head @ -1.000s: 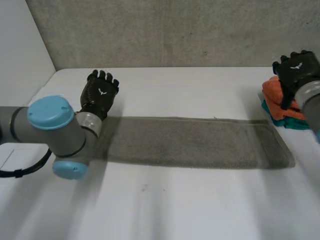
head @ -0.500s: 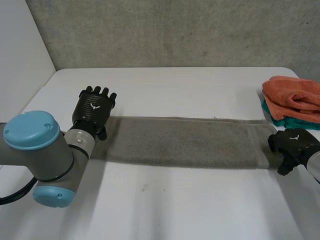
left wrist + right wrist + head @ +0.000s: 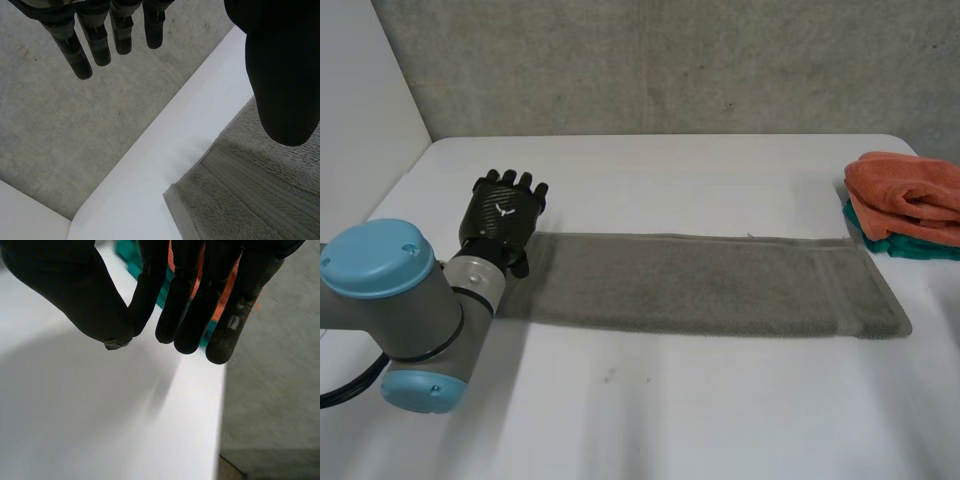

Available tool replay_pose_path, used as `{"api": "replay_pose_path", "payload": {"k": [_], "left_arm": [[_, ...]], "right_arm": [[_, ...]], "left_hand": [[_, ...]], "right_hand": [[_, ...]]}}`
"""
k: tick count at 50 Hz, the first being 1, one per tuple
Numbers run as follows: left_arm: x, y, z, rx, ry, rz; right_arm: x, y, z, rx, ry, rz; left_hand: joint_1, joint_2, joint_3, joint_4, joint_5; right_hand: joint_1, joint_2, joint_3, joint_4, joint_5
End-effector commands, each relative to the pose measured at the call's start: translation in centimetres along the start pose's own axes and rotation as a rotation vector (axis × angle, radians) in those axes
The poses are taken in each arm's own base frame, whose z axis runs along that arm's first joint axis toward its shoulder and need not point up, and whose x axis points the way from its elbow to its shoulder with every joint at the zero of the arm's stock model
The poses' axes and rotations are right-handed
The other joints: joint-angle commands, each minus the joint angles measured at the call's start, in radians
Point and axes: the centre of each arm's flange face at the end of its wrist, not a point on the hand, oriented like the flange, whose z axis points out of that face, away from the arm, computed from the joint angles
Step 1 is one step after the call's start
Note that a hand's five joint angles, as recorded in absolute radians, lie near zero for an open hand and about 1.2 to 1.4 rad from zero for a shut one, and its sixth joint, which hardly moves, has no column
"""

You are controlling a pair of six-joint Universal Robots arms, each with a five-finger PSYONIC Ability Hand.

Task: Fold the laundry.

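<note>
Where the towel (image 3: 700, 285) ends, the left hand (image 3: 502, 212) seemingly hovers, spread.

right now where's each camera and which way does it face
Head view: between and behind the arms, looking down at the white table; the left arm and left hand show.
Left wrist view: on the left wrist, looking along the palm at a corner of the grey towel; own fingers and thumb show.
Right wrist view: on the right wrist, looking past the right hand at the orange and teal pile.
Shared: head and left wrist both show the grey towel; head and right wrist, the pile.
</note>
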Motion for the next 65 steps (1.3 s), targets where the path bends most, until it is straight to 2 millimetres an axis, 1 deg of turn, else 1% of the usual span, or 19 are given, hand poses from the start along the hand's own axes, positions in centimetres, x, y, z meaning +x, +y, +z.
{"api": "replay_pose_path", "payload": {"k": [1, 3, 6, 8, 13, 18, 31, 34, 35, 48, 49, 50, 53, 54, 57, 59, 61, 62, 65], "left_arm": [[0.0, -0.1, -0.1, 0.003, -0.001, -0.001], [0.0, -0.1, -0.1, 0.001, 0.002, -0.001], [0.0, 0.0, -0.2, -0.001, 0.003, -0.001], [0.1, 0.0, -0.3, -0.002, 0.006, -0.002], [0.0, 0.1, -0.4, -0.005, 0.005, 0.000], [0.0, 0.1, -0.4, -0.005, 0.004, -0.001], [0.1, 0.3, -0.4, -0.011, 0.007, 0.000], [0.1, 0.3, -0.4, -0.012, 0.008, 0.000], [0.1, 0.3, -0.4, -0.011, 0.007, 0.000], [0.0, 0.3, -0.3, -0.011, 0.004, 0.000], [0.0, 0.3, -0.3, -0.011, 0.004, 0.000], [0.0, 0.2, -0.3, -0.009, 0.004, -0.001], [-0.1, 0.2, -0.4, -0.008, 0.002, -0.001], [-0.1, 0.2, -0.4, -0.008, 0.002, -0.001], [-0.2, -0.1, -0.4, 0.001, -0.004, -0.001], [-0.4, -0.2, -0.4, 0.003, -0.006, -0.003], [-0.5, -0.4, -0.4, 0.007, -0.011, -0.003], [-0.6, -0.5, -0.4, 0.009, -0.014, -0.005], [-1.1, -1.0, -0.4, 0.024, -0.028, -0.005]], "right_arm": [[-1.3, -1.4, -1.3, 0.036, -0.080, -0.017], [-3.5, -2.7, -2.0, 0.110, -0.187, 0.017], [-5.7, -3.3, -2.9, 0.165, -0.299, 0.057], [-6.4, -3.4, -3.3, 0.179, -0.335, 0.075], [-7.1, -3.4, -3.5, 0.186, -0.365, 0.092], [-8.3, -3.2, -2.6, 0.196, -0.385, 0.076], [-8.8, -2.6, -1.0, 0.191, -0.385, 0.067], [-8.6, -2.7, -0.7, 0.201, -0.370, 0.059], [-8.6, -2.7, -0.6, 0.203, -0.360, 0.054], [-6.7, -2.0, 0.0, 0.145, -0.256, 0.037], [-6.1, -1.8, 0.1, 0.139, -0.239, 0.040], [-4.2, -1.0, 0.6, 0.118, -0.187, 0.046], [-0.8, 0.3, 1.0, 0.088, -0.094, 0.031], [1.0, 1.0, 1.0, 0.068, -0.047, 0.012], [2.9, 1.4, 0.8, 0.045, -0.003, -0.022], [2.9, 0.5, 0.4, 0.052, -0.016, -0.037], [1.9, -0.9, 0.1, 0.086, -0.046, -0.043], [0.9, -2.9, -0.4, 0.137, -0.072, -0.043], [-0.7, -5.9, -1.3, 0.221, -0.109, -0.019]], "left_hand": [[-0.013, -0.027, -0.034, -0.029, -0.047], [-0.013, -0.027, -0.034, -0.029, -0.047], [-0.013, -0.027, -0.034, -0.029, -0.047], [-0.013, -0.027, -0.034, -0.029, -0.047], [-0.013, -0.027, -0.034, -0.029, -0.047], [-0.013, -0.027, -0.034, -0.029, -0.047], [-0.013, -0.027, -0.034, -0.029, -0.047], [-0.013, -0.027, -0.034, -0.029, -0.047], [-0.013, -0.027, -0.034, -0.029, -0.047], [-0.013, -0.027, -0.034, -0.029, -0.047], [-0.013, -0.027, -0.034, -0.029, -0.047], [-0.013, -0.027, -0.034, -0.029, -0.047], [-0.013, -0.027, -0.034, -0.029, -0.047], [-0.013, -0.027, -0.034, -0.029, -0.047], [-0.013, -0.027, -0.034, -0.029, -0.047], [-0.013, -0.027, -0.034, -0.029, -0.047], [-0.013, -0.027, -0.034, -0.029, -0.047], [-0.013, -0.027, -0.034, -0.029, -0.047], [-0.013, -0.027, -0.034, -0.029, -0.047]], "right_hand": [[-0.413, -0.595, -0.600, -0.607, -0.585], [-0.502, -0.684, -0.689, -0.696, -0.674], [-0.541, -0.723, -0.728, -0.735, -0.713], [-0.538, -0.720, -0.725, -0.732, -0.710], [-0.500, -0.682, -0.687, -0.694, -0.672], [-0.377, -0.559, -0.564, -0.571, -0.549], [-0.089, -0.271, -0.276, -0.283, -0.261], [0.151, -0.031, -0.036, -0.043, -0.021], [0.398, 0.216, 0.211, 0.204, 0.226], [0.401, 0.218, 0.214, 0.207, 0.229], [0.401, 0.218, 0.214, 0.207, 0.229], [0.401, 0.218, 0.214, 0.207, 0.229], [0.401, 0.218, 0.214, 0.207, 0.229], [0.401, 0.218, 0.214, 0.207, 0.229], [0.401, 0.218, 0.214, 0.207, 0.229], [0.401, 0.218, 0.214, 0.207, 0.229], [0.401, 0.218, 0.214, 0.207, 0.229], [0.401, 0.218, 0.214, 0.207, 0.229], [0.401, 0.218, 0.214, 0.207, 0.229]]}}
